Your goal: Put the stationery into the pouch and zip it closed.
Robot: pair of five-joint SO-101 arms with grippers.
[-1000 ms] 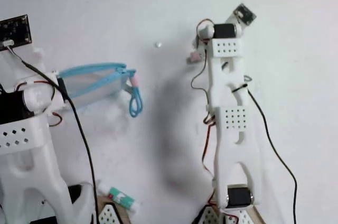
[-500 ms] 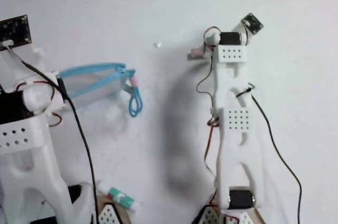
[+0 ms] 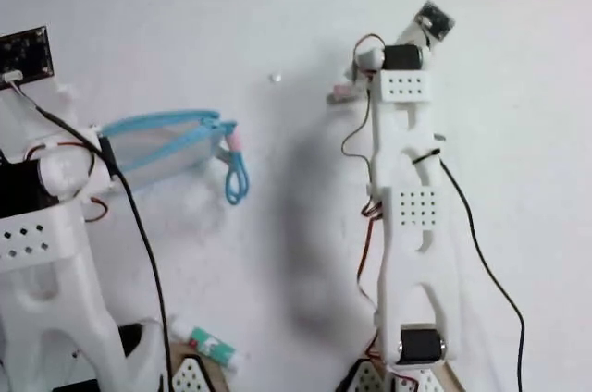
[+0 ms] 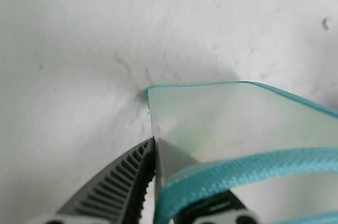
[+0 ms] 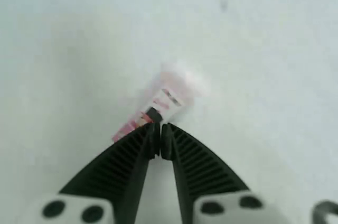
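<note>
A clear pouch (image 3: 166,142) with a blue zipper band lies on the white table, its blue loop strap (image 3: 238,175) trailing toward the middle. My left gripper (image 3: 102,147) is shut on the pouch's end, and the left wrist view shows its fingers (image 4: 132,174) pinching the pouch (image 4: 232,123) at a corner. My right gripper (image 5: 159,129) is at the far side of the table, shut on nothing, close to a small pink-and-white stick (image 5: 161,105). From above, that stick (image 3: 340,93) pokes out to the left of the right arm's head (image 3: 400,78).
A white-and-green glue stick (image 3: 208,344) lies at the near edge between the arm bases. A tiny white speck (image 3: 275,78) sits on the table beyond the pouch. A small black board (image 3: 26,50) with wires is at far left. Open table lies between the arms.
The right arm's head swayed slightly right and back. The left arm and pouch stayed put.
</note>
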